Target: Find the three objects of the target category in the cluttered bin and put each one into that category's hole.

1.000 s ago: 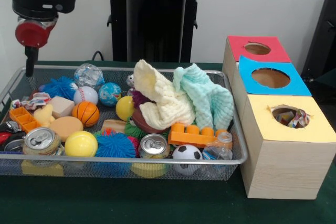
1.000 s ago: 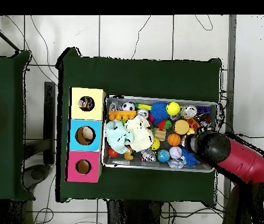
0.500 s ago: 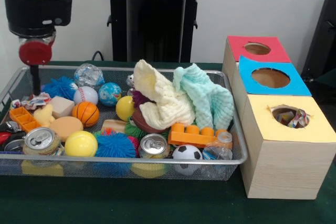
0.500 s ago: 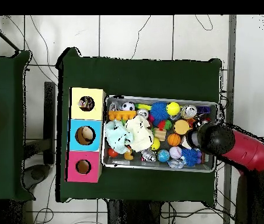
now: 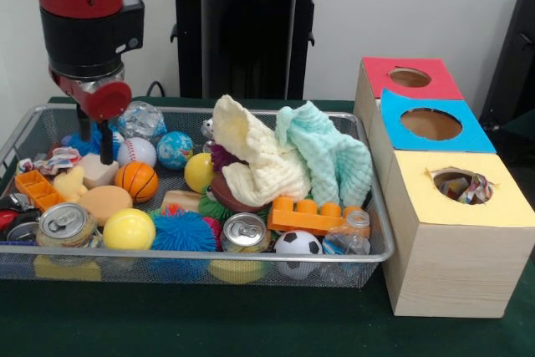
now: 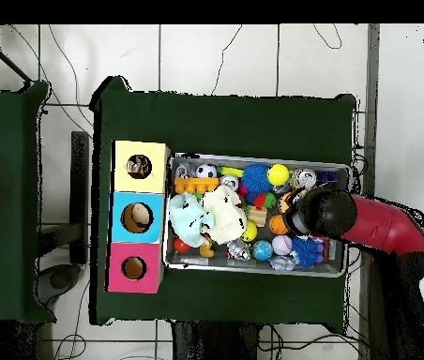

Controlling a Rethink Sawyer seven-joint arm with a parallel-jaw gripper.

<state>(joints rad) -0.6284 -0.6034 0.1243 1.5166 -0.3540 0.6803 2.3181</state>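
Red arm (image 6: 385, 228) over mesh bin (image 6: 340, 268), three coloured boxes (image 6: 138, 217) beside it

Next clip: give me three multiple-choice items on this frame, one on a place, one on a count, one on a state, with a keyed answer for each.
1. Where does the orange toy brick lie in the wire mesh bin?
A. Just behind the black-and-white soccer ball, at the end by the boxes
B. At the end farthest from the boxes
C. On top of the cloths

2. How many drink cans show their silver tops along the bin's front edge?
A. One
B. Two
C. Four

3. What state is the hole in the yellow-topped wooden box in?
A. Covered
B. Empty
C. Something crumpled shows inside

Answers:
1 A: the brick sits right behind the ball near the boxes.
2 B: one can at one end, another can mid-front.
3 C: crumpled wrapper-like material shows in the opening.
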